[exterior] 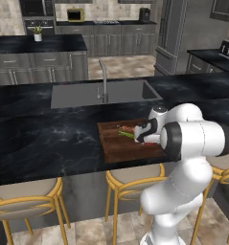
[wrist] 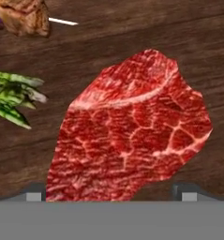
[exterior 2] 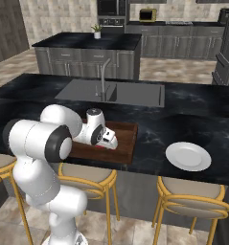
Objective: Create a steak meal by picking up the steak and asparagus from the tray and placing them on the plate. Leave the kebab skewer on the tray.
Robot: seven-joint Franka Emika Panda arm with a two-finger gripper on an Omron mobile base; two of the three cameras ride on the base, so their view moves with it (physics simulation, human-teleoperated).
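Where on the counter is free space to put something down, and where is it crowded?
Bare counter lies between the tray and the plate, and left of the tray in front of the sink. The tray is crowded: steak, asparagus, skewer, and the open gripper over them.

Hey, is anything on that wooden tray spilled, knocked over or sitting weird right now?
Nothing stands out. The steak lies flat on the tray, the asparagus beside it and the skewer near a corner, all on the wood. The open hand hovers over the steak. The plate sits bare on the counter.
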